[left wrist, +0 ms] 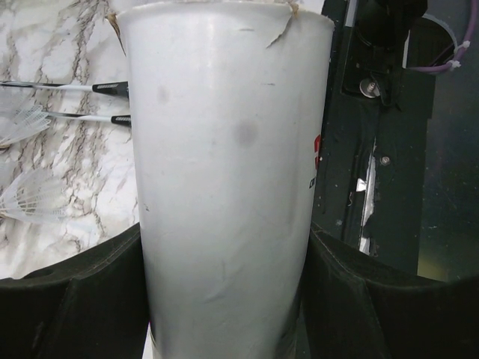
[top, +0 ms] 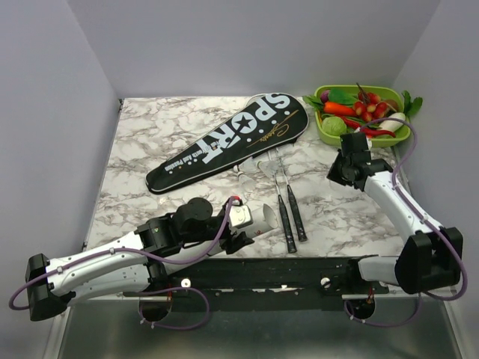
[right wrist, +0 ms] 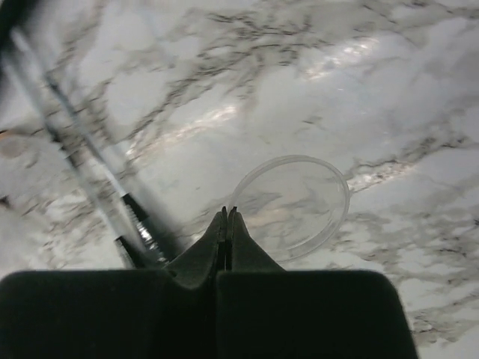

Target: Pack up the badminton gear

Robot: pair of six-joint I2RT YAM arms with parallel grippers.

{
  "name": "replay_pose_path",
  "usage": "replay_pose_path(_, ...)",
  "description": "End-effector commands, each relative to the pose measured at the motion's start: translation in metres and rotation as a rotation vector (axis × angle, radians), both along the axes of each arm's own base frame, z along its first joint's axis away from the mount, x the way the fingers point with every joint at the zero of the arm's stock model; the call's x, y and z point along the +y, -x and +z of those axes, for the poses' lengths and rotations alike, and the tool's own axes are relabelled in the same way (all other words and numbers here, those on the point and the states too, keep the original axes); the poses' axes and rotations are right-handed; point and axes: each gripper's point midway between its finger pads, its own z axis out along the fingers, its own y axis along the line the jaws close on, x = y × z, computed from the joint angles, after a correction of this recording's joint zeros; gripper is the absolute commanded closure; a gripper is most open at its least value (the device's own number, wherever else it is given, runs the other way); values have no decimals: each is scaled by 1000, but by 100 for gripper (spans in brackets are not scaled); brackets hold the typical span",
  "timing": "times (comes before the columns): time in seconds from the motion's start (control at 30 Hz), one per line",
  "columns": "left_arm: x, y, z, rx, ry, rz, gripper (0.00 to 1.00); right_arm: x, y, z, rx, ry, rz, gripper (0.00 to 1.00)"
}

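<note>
Now, left jaws: my left gripper (left wrist: 224, 299) is clamped on a white shuttlecock tube (left wrist: 224, 149), with a black finger (left wrist: 75, 299) pressed to each side. The tube's far rim is torn.
Right jaws: my right gripper (right wrist: 227, 224) has its tips pressed together with the edge of a clear round lid between them. It hangs over the marble holding the lid (right wrist: 292, 206).
Surface: a white-and-grey marbled table (top: 150, 127), with a black rail along the near edge where my bases sit.
Room: plain pale walls (top: 239, 45) close in the left, far and right sides.
Left arm: stretched low along the near edge from its base at the left. The tube points sideways, its rim end nearest the rackets (top: 284, 217). I cannot tell whether the tube touches the table.
Right arm: raised from its base at the right, forearm reaching towards the far right, wrist turned down just in front of the green tray (top: 352, 88).
Rackets: two lie side by side near the middle, black handles towards me and just right of the tube. Their thin shafts run away towards the cover (top: 224, 142).
Cover: black, lettered "SPORT" in white, lying flat and aslant across the far middle, apart from both grippers.
Shuttlecocks: two white shuttlecocks (left wrist: 30, 198) rest on the marble between cover and tube.
Tray: in the far right corner, it holds toy vegetables (top: 359, 108), red, orange and green.
</note>
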Motion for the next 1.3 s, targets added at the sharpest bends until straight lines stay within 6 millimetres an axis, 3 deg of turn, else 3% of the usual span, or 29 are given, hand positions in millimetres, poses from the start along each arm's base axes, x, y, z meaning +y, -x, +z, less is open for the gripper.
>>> replay_pose_path(0.0, 9, -6, 4, 6, 3, 83, 100, -57, -14, -23, 11, 86, -271, 99)
replay_pose_path(0.1, 12, -10, 6, -2, -1, 113, 100, -70, -20, -39, 40, 102, -326, 99)
replay_pose_path(0.3, 16, -16, -1, -1, -35, 155, 100, -74, -32, -69, 115, 108, -331, 99)
replay_pose_path(0.4, 18, -19, -4, -6, -49, 171, 100, -71, -39, -82, 150, 108, -309, 90)
replay_pose_path(0.43, 17, -18, -5, -4, -53, 163, 100, -72, -38, -85, 159, 114, -310, 76)
replay_pose_path(0.47, 17, -17, -6, -2, -55, 160, 100, -72, -37, -86, 162, 116, -312, 71)
replay_pose_path(0.63, 18, -20, -1, -11, -56, 173, 100, -78, -40, -70, 111, 149, -306, 45)
replay_pose_path(0.77, 20, -25, 4, -14, -52, 212, 100, -69, -46, -40, 35, 98, -279, 43)
replay_pose_path(0.8, 20, -26, 4, -6, -53, 220, 100, -63, -48, -34, 15, 77, -261, 43)
replay_pose_path(0.93, 20, -29, 2, -7, -67, 239, 100, -4, -66, -8, -36, -125, -45, 42)
replay_pose_path(1.0, 21, -31, 2, -12, -71, 247, 100, 17, -69, -7, -14, -179, 15, 42)
replay_pose_path(1.17, 26, -33, 8, -40, -49, 261, 100, 96, -74, 15, -23, -370, 218, 36)
replay_pose_path(1.27, 29, -34, 15, -54, -18, 273, 100, 127, -73, 8, 22, -404, 253, 32)
